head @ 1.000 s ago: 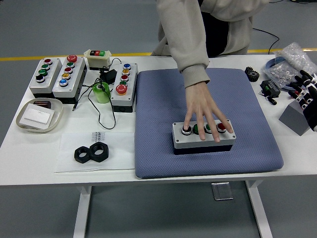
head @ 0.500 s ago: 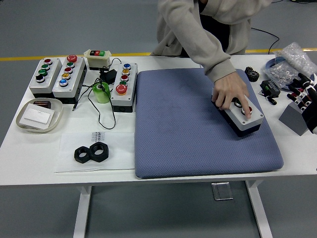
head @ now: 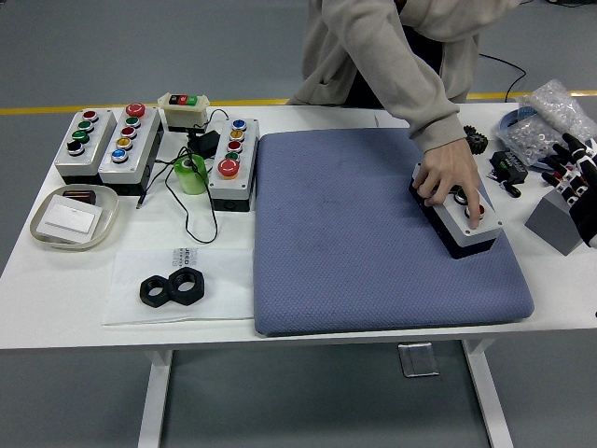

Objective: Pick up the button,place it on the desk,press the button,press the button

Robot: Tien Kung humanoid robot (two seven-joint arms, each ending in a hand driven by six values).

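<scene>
White table (head: 56, 271) carries a blue pad (head: 354, 261); the button box (head: 459, 222) sits at its right edge, under a person's hand (head: 450, 174), seemingly positioned within reach of the robot's right hand (head: 580, 177), fingers loose, empty.

Far left on the white tabletop (head: 56, 271): three grey button boxes (head: 86, 142), a green tape roll (head: 191, 175), an oval tray (head: 73, 217), two black hex nuts (head: 173, 288). Far right: a bag of small parts (head: 550, 117), a black gear (head: 477, 142).
</scene>
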